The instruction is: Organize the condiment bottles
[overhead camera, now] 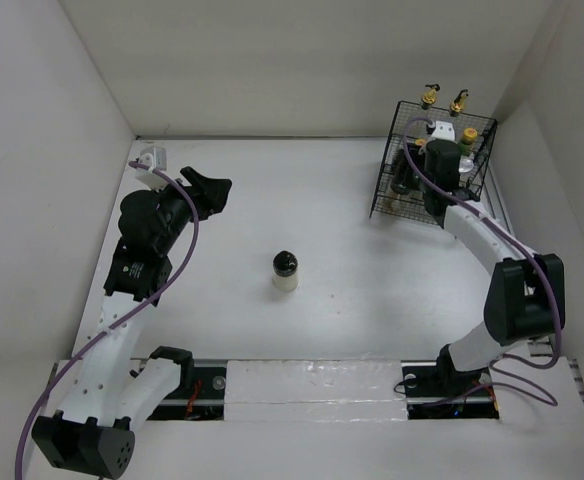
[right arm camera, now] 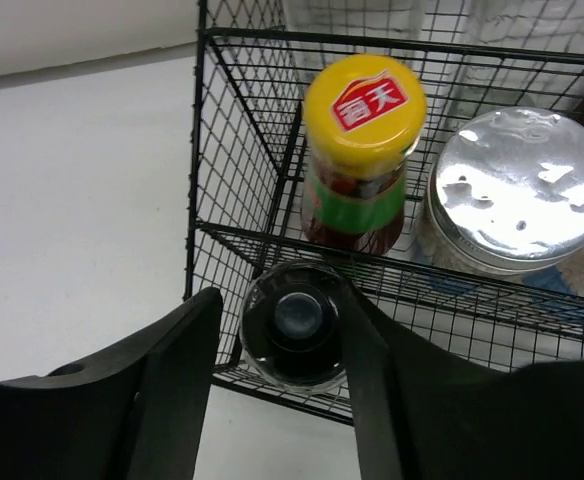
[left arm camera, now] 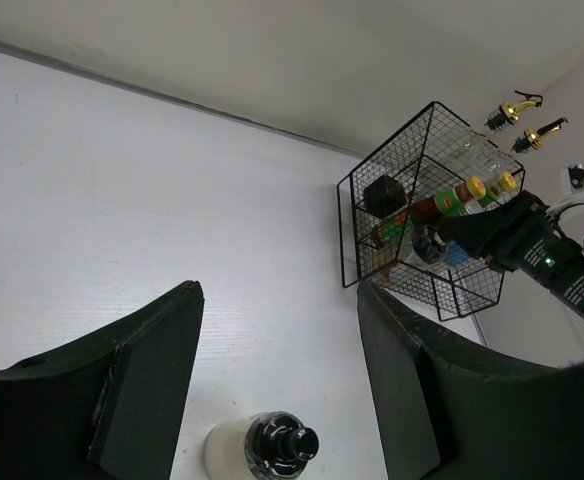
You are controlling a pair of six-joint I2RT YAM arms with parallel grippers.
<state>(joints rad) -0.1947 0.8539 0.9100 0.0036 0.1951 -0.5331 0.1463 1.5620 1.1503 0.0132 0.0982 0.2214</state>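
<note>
- One black-capped bottle (overhead camera: pixel 285 271) stands alone at the middle of the desk (overhead camera: pixel 352 310).
- Left end effector (left arm camera: pixel 280 300): released, empty, towards the left edge.
- Right end effector (right arm camera: pixel 280 305): released, astride one black-capped jar (right arm camera: pixel 294 322) in the basket (overhead camera: pixel 385 190), far right corner.
- Two gold-spouted bottles (overhead camera: pixel 429 96) (overhead camera: pixel 457 103) at the basket's rear.

Noting one readable mark only. Just ahead of the right claw (right arm camera: pixel 280 300), slightly right of its gap, we are looking down on the yellow cap (right arm camera: pixel 363 105) of a sauce bottle (right arm camera: pixel 355 215). It carries a red banner badge with two white Chinese characters, which we are reading as 海天. The green label (right arm camera: pixel 357 195) below is showing no legible print. Far ahead of the left claw (left arm camera: pixel 280 300), the labels on the basket bottles (left arm camera: pixel 442 203) are coming through too small to read.
</note>
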